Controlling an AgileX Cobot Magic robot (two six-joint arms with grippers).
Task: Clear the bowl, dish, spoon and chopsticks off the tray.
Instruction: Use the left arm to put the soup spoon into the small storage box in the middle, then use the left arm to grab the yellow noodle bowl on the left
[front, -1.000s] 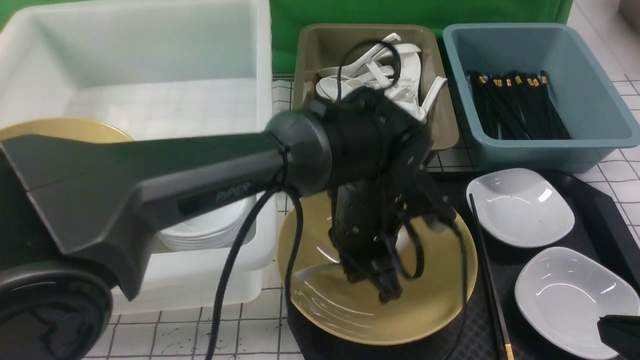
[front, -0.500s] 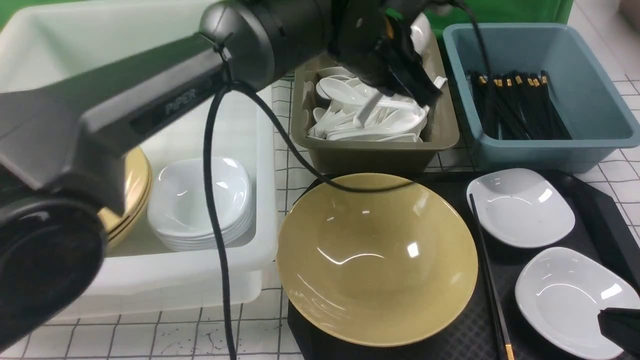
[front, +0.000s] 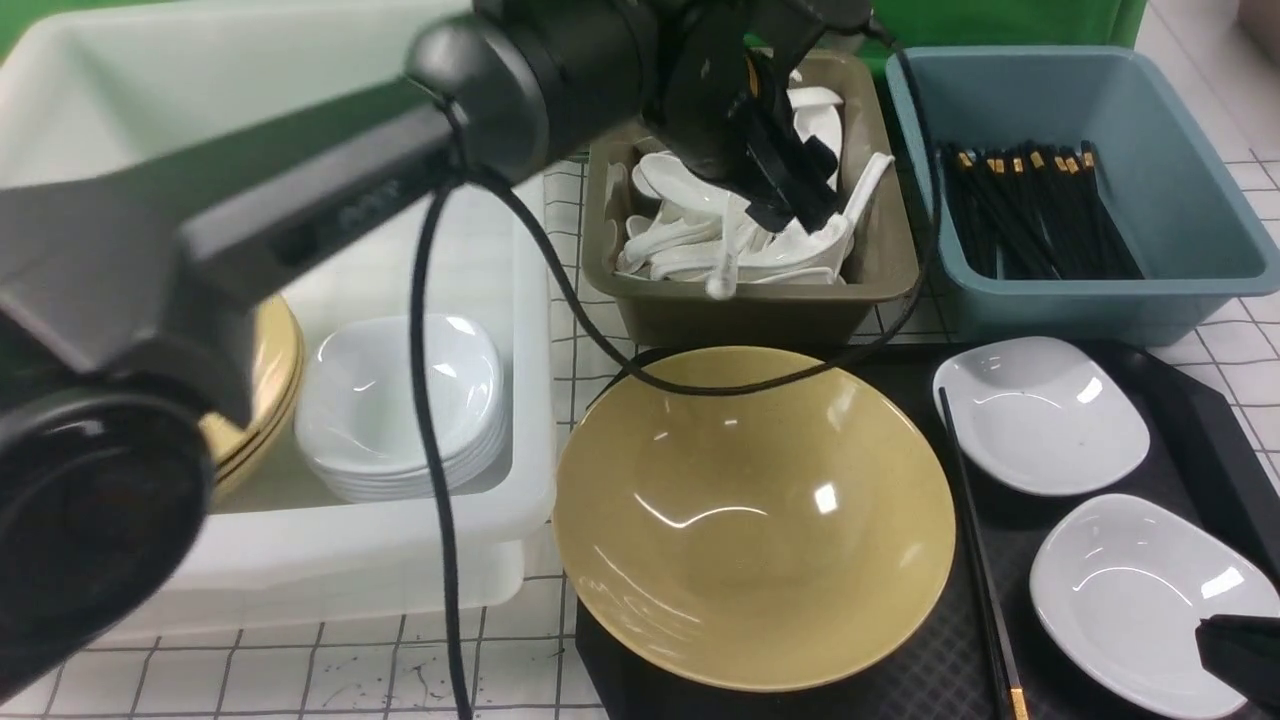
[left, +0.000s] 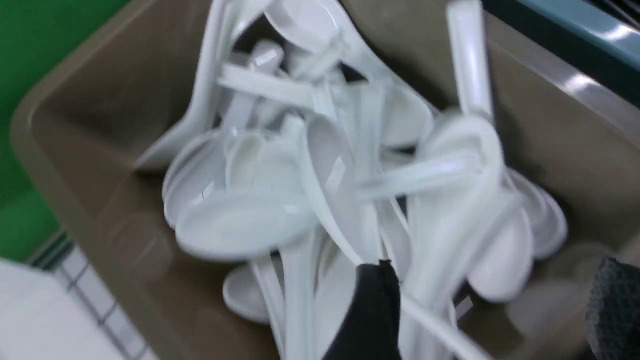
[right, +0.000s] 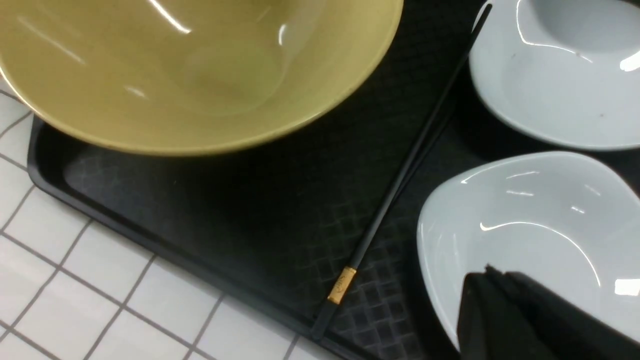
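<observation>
The left gripper hung over the olive tub at the far side, its fingers standing well apart, nothing clamped between them; right at one fingertip lay the spoon, scoop toward the tub's far side, handle down toward the tub's near rim; it was blurred, and I couldn't say whether the finger touched it. My read: this was the drop, jaws spread so the spoon could fall among the other white spoons piled in there; that tub is plainly where spoons belong.

So the spoon was off the tray and directly below the tool. The rest sat nearer: the bowl on the tray's left half, well below and near of the gripper; the chopsticks lying just right of the bowl, running near to far; the far dish and near dish on the right.

The right gripper hovered over the near dish's near edge, fingers pressed together on nothing; waiting its turn, I'd guess.

Sorting spots stood ready: the blue tub at far right holding black sticks; the white bin at left with stacked white dishes and yellow bowls.
</observation>
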